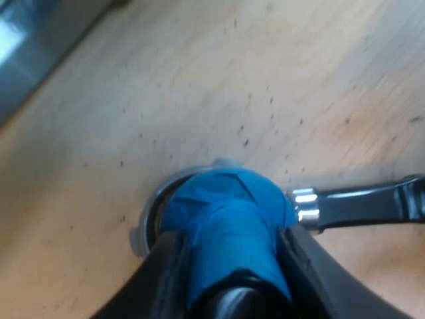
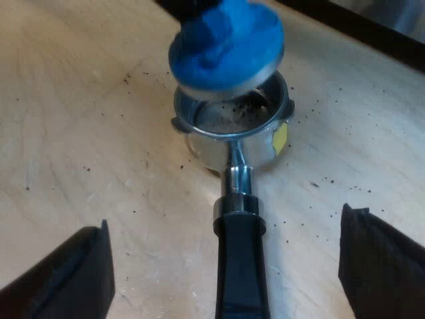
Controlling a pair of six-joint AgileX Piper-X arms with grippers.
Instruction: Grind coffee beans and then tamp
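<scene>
A blue tamper (image 1: 226, 212) sits between the fingers of my left gripper (image 1: 232, 266), which is shut on it. It hangs just above the metal holder's basket (image 2: 232, 143), slightly tilted, with its metal base (image 2: 229, 76) over the basket's far rim. The holder lies on the wooden table, and bare grey metal with dark crumbs shows inside the basket (image 2: 222, 119). Its dark handle (image 2: 240, 259) runs from the basket toward my right gripper (image 2: 229, 256). That gripper is open, one finger on each side of the handle, touching nothing.
Dark coffee specks are scattered over the wooden tabletop (image 2: 80, 133) around the holder. A grey metal body (image 1: 26, 53) stands at the table's edge beyond the tamper. A dark base edge (image 2: 372, 30) runs past the basket.
</scene>
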